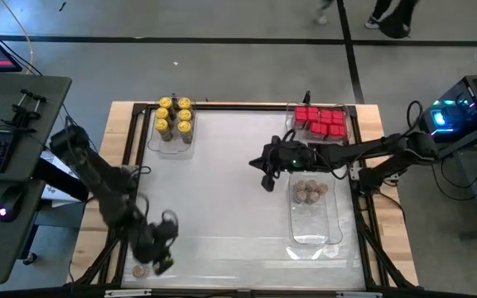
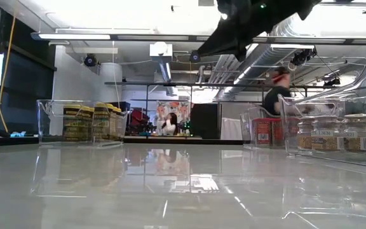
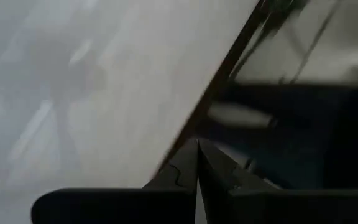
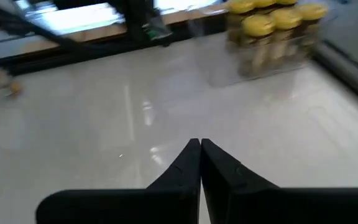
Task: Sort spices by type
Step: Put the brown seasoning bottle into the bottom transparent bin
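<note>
Spices stand sorted in clear trays on a glossy white bench (image 1: 238,182): yellow-lidded jars (image 1: 175,114) cluster in a tray at the far left corner, red boxes (image 1: 320,121) fill a tray at the far right, and tan-lidded jars (image 1: 309,192) sit at the far end of a long tray (image 1: 311,228) along the right side, its near half bare. One more tan-lidded jar (image 1: 139,270) rests apart from the rest, on the white surface at the near left corner, just inside the bench's dark frame.

The bench's middle lies open between the trays, bounded by the dark frame and a wooden border.

The left pincer (image 1: 163,263) hangs over the near left corner, just beside the stray jar; its wrist view shows the fingers (image 3: 194,171) pressed together, tips meeting, holding nothing, above the frame's edge. The right pincer (image 1: 267,180) hovers high over the bench, just left of the long tray and near the red boxes; its fingers (image 4: 197,163) are likewise closed tip to tip and empty, pointing across the open surface toward the yellow-lidded jars.

A person is visible in the room beyond the bench.
</note>
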`<state>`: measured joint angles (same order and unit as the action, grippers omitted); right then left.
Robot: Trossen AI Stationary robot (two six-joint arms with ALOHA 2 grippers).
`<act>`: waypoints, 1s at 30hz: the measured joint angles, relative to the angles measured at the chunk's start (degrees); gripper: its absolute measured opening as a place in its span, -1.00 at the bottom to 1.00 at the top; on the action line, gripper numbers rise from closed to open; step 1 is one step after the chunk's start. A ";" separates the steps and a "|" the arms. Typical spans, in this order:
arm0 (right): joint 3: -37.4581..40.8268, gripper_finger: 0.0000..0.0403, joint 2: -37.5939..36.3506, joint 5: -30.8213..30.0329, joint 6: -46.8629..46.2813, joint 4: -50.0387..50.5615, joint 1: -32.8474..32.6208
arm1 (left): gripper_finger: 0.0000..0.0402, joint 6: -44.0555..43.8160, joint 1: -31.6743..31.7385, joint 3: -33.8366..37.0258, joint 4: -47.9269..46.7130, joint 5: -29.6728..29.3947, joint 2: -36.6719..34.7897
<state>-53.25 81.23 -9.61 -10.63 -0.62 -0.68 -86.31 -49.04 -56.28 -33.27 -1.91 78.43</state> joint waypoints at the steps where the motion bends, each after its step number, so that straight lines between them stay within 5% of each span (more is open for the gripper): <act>1: 0.32 -0.99 0.02 1.19 -0.02 -0.04 -0.32 | -1.00 -2.48 -1.54 -0.56 -0.48 1.40 1.40; 9: 1.63 -0.99 0.04 0.43 -1.93 0.26 -5.29 | -1.00 -6.65 -7.39 -2.88 -2.36 16.84 7.12; 16: 1.63 -1.00 0.04 -1.81 -2.52 0.17 -6.08 | -1.00 -9.43 -9.60 -2.81 -11.08 17.33 7.35; 30: 1.63 -1.00 0.04 -1.83 -4.87 0.19 -6.09 | -1.00 -4.70 -11.84 -0.65 -5.88 19.80 11.17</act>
<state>-51.62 81.28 -11.44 -15.50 -0.43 -6.77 -91.00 -60.88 -56.93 -39.15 17.89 89.60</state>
